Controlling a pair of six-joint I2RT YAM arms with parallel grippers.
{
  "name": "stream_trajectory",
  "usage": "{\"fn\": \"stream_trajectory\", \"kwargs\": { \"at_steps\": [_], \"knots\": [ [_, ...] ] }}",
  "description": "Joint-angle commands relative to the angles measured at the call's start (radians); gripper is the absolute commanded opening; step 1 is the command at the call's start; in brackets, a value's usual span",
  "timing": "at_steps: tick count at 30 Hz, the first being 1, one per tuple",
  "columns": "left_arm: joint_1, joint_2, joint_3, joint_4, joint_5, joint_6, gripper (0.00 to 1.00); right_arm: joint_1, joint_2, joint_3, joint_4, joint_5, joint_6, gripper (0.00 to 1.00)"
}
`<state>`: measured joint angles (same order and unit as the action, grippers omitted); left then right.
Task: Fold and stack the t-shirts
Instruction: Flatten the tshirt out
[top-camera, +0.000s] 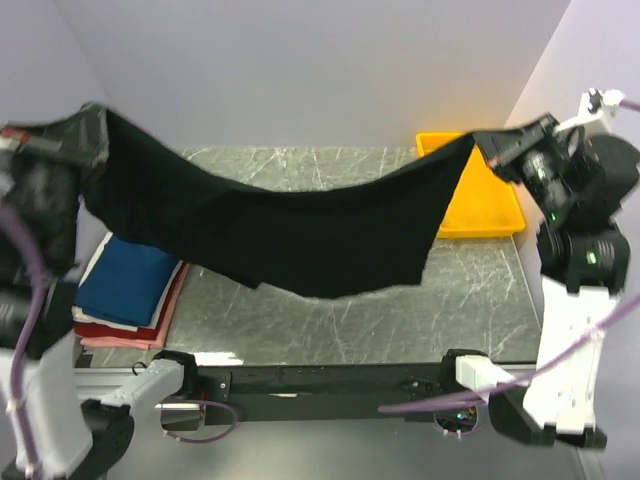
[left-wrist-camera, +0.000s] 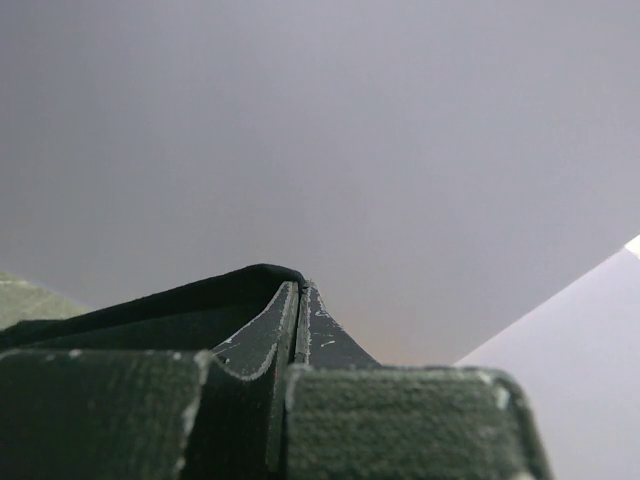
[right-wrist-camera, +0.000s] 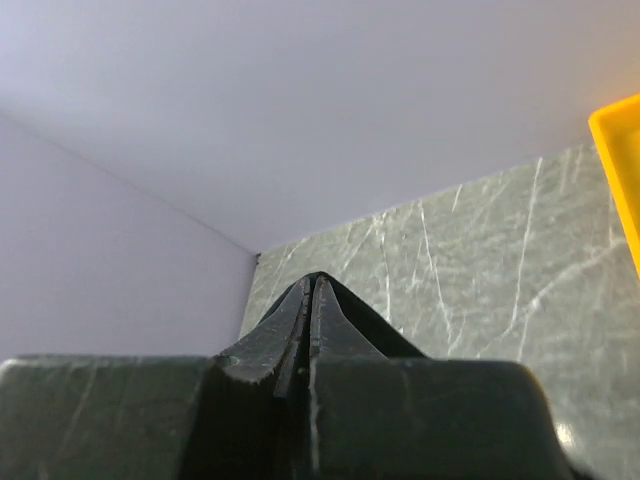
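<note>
Your left pincer (left-wrist-camera: 299, 300) and right pincer (right-wrist-camera: 313, 292) each clamped on black t-shirt (top-camera: 300, 235) edge. Shirt hangs sagging above desk (top-camera: 400, 320), unfolded. Folded stack (top-camera: 125, 290) done, desk left side. Remaining: fold black one, add it to stack.

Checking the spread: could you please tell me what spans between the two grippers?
The black t-shirt, sagging between left gripper and right gripper, in the top view.
</note>
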<state>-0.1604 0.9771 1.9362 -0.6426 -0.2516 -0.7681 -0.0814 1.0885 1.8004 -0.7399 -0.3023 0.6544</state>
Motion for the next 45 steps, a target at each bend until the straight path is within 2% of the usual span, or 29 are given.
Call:
{"fn": "stream_trajectory", "kwargs": {
  "at_steps": [1, 5, 7, 9, 11, 12, 13, 15, 17, 21, 25, 27, 29, 30, 31, 33, 34, 36, 37, 39, 40, 45],
  "knots": [
    [0.007, 0.156, -0.029, 0.204, 0.012, 0.05, 0.0, -0.006, 0.158, 0.031, 0.152, -0.032, 0.02, 0.0],
    [0.019, 0.354, 0.047, 0.345, 0.055, 0.067, 0.0, -0.008, 0.335, 0.117, 0.305, -0.057, 0.033, 0.0],
    [0.031, 0.513, 0.189, 0.386, 0.087, 0.078, 0.0, -0.008, 0.466, 0.243, 0.32, -0.043, 0.033, 0.0],
    [0.061, 0.694, 0.402, 0.386, 0.147, 0.075, 0.0, -0.014, 0.562, 0.351, 0.33, -0.052, 0.034, 0.0],
    [0.093, 0.853, 0.626, 0.379, 0.19, 0.064, 0.0, -0.02, 0.693, 0.532, 0.323, -0.058, 0.048, 0.0],
    [0.105, 0.885, 0.667, 0.394, 0.231, 0.041, 0.0, -0.027, 0.759, 0.586, 0.326, -0.067, 0.056, 0.0],
    [0.119, 0.897, 0.678, 0.455, 0.244, 0.027, 0.0, -0.031, 0.783, 0.664, 0.332, -0.073, 0.066, 0.0],
    [0.156, 0.861, 0.58, 0.55, 0.287, 0.0, 0.0, -0.043, 0.8, 0.68, 0.381, -0.084, 0.097, 0.0],
    [0.185, 0.815, 0.502, 0.619, 0.305, -0.022, 0.0, -0.055, 0.76, 0.607, 0.453, -0.081, 0.108, 0.0],
    [0.203, 0.767, 0.472, 0.61, 0.33, -0.01, 0.0, -0.064, 0.633, 0.41, 0.533, -0.06, 0.096, 0.0],
    [0.228, 0.68, 0.373, 0.603, 0.363, -0.014, 0.0, -0.072, 0.567, 0.226, 0.545, -0.072, 0.085, 0.0],
    [0.228, 0.611, 0.264, 0.584, 0.379, -0.01, 0.0, -0.08, 0.527, 0.098, 0.55, -0.089, 0.086, 0.0],
    [0.228, 0.502, 0.054, 0.596, 0.384, -0.017, 0.0, -0.08, 0.487, -0.014, 0.58, -0.104, 0.093, 0.0],
    [0.228, 0.461, -0.024, 0.603, 0.376, -0.026, 0.0, -0.08, 0.447, -0.127, 0.592, -0.107, 0.096, 0.0],
    [0.228, 0.421, -0.178, 0.604, 0.37, -0.037, 0.0, -0.08, 0.426, -0.188, 0.611, -0.112, 0.103, 0.0],
    [0.229, 0.298, -0.332, 0.603, 0.368, -0.054, 0.0, -0.08, 0.372, -0.366, 0.637, -0.135, 0.114, 0.0],
    [0.228, 0.255, -0.477, 0.591, 0.358, -0.066, 0.0, -0.08, 0.355, -0.424, 0.645, -0.138, 0.129, 0.0],
    [0.228, 0.135, -0.618, 0.574, 0.338, -0.089, 0.0, -0.08, 0.324, -0.572, 0.657, -0.164, 0.123, 0.0],
    [0.228, 0.1, -0.743, 0.536, 0.331, -0.097, 0.0, -0.08, 0.315, -0.617, 0.631, -0.159, 0.12, 0.0],
    [0.229, 0.002, -0.863, 0.492, 0.321, -0.131, 0.0, -0.084, 0.291, -0.737, 0.614, -0.143, 0.096, 0.0],
    [0.228, -0.056, -0.973, 0.438, 0.315, -0.135, 0.0, -0.087, 0.284, -0.769, 0.584, -0.133, 0.087, 0.0],
    [0.228, -0.224, -1.27, 0.29, 0.255, -0.192, 0.0, -0.092, 0.255, -1.01, 0.614, -0.155, 0.076, 0.0]
  ]
}}
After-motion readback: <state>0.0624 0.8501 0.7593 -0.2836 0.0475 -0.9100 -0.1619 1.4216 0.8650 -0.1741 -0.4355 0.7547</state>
